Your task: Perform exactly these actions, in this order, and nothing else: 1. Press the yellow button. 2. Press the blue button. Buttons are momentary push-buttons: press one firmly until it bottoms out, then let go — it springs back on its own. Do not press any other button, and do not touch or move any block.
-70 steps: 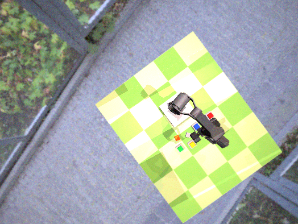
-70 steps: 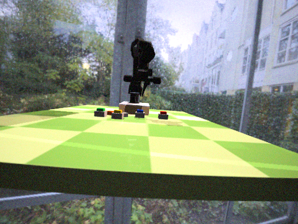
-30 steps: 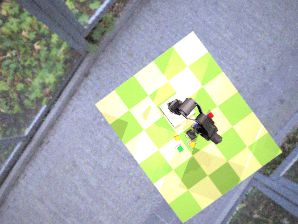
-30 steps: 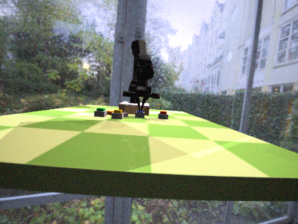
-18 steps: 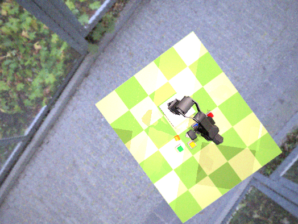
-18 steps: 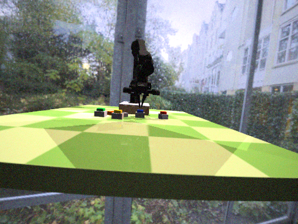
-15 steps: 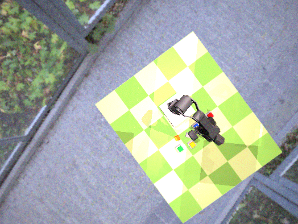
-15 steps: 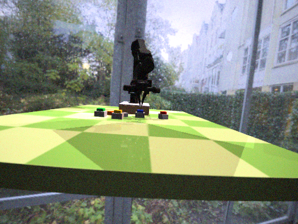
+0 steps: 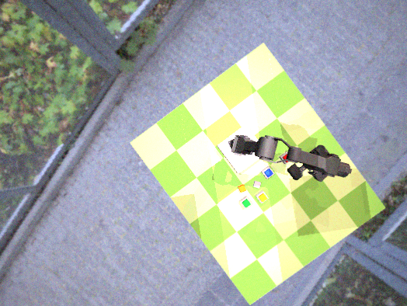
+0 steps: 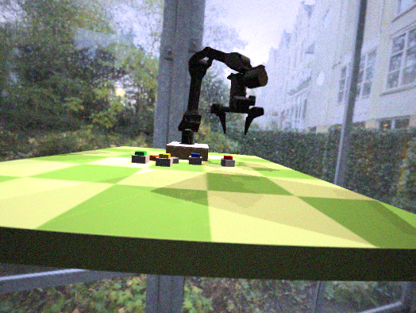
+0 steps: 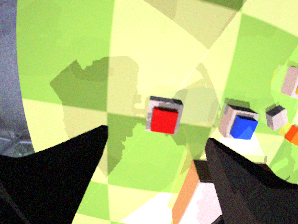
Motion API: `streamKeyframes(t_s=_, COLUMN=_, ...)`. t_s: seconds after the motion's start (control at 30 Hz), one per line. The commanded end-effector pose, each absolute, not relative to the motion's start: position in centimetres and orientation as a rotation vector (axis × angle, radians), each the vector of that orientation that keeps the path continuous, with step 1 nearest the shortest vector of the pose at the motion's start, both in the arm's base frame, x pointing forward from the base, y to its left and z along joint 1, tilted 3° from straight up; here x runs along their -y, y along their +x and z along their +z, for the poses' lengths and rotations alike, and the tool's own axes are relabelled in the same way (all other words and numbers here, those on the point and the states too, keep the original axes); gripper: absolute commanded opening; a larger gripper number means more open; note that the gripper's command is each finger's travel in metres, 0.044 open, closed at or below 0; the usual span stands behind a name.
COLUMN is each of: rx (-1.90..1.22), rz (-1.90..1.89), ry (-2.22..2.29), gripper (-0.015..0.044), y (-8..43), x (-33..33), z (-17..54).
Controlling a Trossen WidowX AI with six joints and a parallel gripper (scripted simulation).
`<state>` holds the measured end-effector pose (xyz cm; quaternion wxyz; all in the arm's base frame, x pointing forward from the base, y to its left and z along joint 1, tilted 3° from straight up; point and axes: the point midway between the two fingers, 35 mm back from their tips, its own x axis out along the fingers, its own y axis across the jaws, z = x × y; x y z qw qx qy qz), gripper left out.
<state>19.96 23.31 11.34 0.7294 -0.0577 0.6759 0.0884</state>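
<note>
The yellow button stands in its grey housing, with only an edge showing at the right of the wrist view. The blue button stands raised in its housing, between the yellow and red ones. My gripper is open and empty, high above the table on the red button's side. In the wrist view the blue button lies to the right, beyond the right fingertip. Nothing touches either button. In the top view the fingertips are hard to make out.
The red button shows between the fingers in the wrist view. The green button is beside the yellow one. An orange block and a light grey block lie near the buttons.
</note>
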Motion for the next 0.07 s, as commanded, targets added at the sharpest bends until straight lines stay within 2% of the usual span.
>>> streamKeyframes(t_s=0.0, rx=-1.496, rz=0.173, ry=-0.123, gripper=0.04, y=19.46, x=-24.28, z=11.73)
streamKeyframes(t_s=0.03, rx=-1.496, rz=0.173, ry=-0.123, gripper=0.04, y=19.46, x=-24.28, z=11.73)
